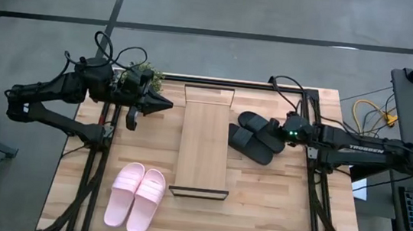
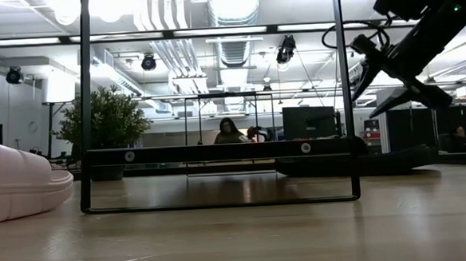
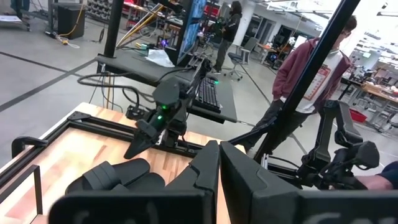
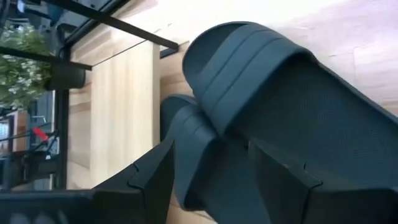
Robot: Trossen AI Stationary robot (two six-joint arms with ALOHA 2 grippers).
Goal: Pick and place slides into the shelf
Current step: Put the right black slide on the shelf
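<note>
- Black slides [image 4: 273, 112] fill the right wrist view, lying side by side and overlapping, just right of the shelf [image 1: 204, 142] at the centre of the high view.
- Right end effector [image 1: 276, 130] hangs over that pair with its fingers partly open, one finger [image 4: 152, 174] above the nearer slide and nothing gripped.
- Risk: because the two black slides overlap, closing here could catch both straps or drag the neighbour along; a grip on the strap edge alone could let the slide swing and tip on the narrow shelf.
- Pink slides [image 1: 135, 198] sit together on the surface at the lower left of the high view, well apart from the shelf, which carries nothing.
- Left end effector [image 1: 163, 104] waits at the upper left with its fingers pressed together and holding nothing, near a small potted plant [image 1: 143, 73]; a wide swing could knock it.
- Writing: "TROSSEN" reads in white on the right arm [image 1: 364, 148]; no label shows on the slides.
</note>
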